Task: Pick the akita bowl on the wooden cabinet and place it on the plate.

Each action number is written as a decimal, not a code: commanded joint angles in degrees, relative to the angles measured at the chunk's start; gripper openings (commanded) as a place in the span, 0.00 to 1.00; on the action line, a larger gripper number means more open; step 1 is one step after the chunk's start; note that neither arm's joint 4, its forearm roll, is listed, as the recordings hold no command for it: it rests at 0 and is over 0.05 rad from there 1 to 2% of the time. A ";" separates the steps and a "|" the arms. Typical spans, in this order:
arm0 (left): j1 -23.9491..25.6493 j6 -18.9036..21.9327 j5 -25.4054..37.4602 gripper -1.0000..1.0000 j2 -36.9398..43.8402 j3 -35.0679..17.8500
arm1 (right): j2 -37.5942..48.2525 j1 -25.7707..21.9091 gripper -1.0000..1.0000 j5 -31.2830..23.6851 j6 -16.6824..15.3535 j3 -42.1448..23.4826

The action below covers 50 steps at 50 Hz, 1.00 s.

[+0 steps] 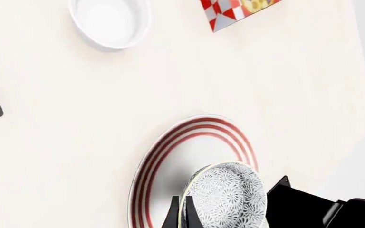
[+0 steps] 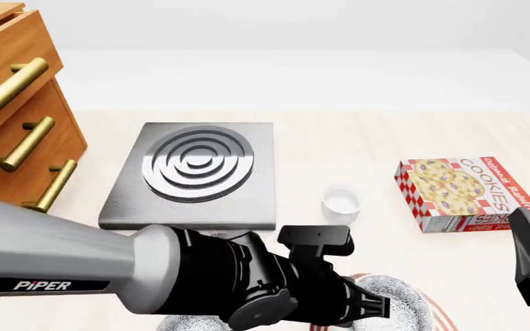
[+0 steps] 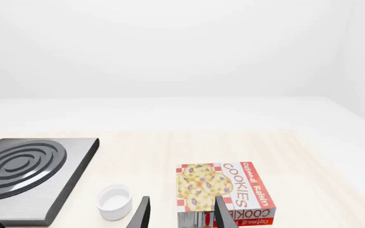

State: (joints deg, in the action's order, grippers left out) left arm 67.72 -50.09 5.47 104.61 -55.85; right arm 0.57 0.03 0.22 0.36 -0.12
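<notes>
Left arm over the plate (image 1: 169, 156), carrying the akita bowl (image 1: 228, 199). In the left wrist view the left claw (image 1: 181, 216) is closed on the bowl's rim, one dark finger on each side of the wall, so that the bowl hangs tilted above the plate's inner field, within the red rings. Whether the bowl already touches the plate cannot be told. In the front view the left arm covers only part of the bowl; much of its speckled surface (image 2: 396, 293) shows at the lower margin, beside a sliver of the plate's red rim (image 2: 437, 318).

The right claw (image 3: 181, 213) is idle and partly open with nothing between its fingers, aimed toward the cookie box (image 3: 224, 190) and the small white cup (image 3: 114, 202). The stove plate (image 2: 196, 172) and the wooden cabinet (image 2: 16, 117) stand at the far left of the counter (image 2: 357, 145).

Handling, as judged: the bowl looks rigid, glazed and probably slippery and brittle, of moderate weight. A pinch across the rim wall is the sound hold, but it leaves the bowl free to swing; it should be levelled and set down gently before release, as a drop could chip bowl or plate.
</notes>
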 commanded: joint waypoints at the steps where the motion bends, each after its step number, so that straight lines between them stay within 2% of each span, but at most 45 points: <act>1: 0.01 -0.10 -0.92 0.00 0.60 -0.10 | -0.01 0.00 1.00 0.00 0.00 0.00; 10: -0.68 0.38 -0.83 0.00 0.44 -0.53 | 0.01 0.00 1.00 0.00 0.00 0.00; 13: -2.83 4.16 0.79 0.00 0.45 -2.29 | 0.00 0.00 1.00 0.00 0.00 0.00; 14: -2.09 4.59 1.00 1.00 0.63 -2.74 | 0.00 0.00 1.00 0.00 0.01 0.00; 17: -2.98 7.89 3.73 1.00 0.66 -4.54 | 0.02 0.01 1.00 0.00 0.01 0.00; 23: -3.29 10.91 3.72 1.00 -2.91 -5.23 | -0.01 0.00 1.00 0.00 -0.01 0.00; 32: -3.77 13.76 7.38 1.00 -10.14 -5.16 | -0.01 0.01 1.00 0.00 0.00 0.00; 42: -7.88 16.78 10.18 1.00 -17.39 -3.30 | -0.01 0.00 1.00 0.00 0.00 0.00; 50: -10.00 19.67 9.89 1.00 -23.50 -1.76 | -0.01 0.02 1.00 0.00 -0.01 0.00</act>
State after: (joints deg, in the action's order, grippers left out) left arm 60.26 -33.74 14.38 88.07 -59.04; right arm 0.57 0.04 0.22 0.36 -0.12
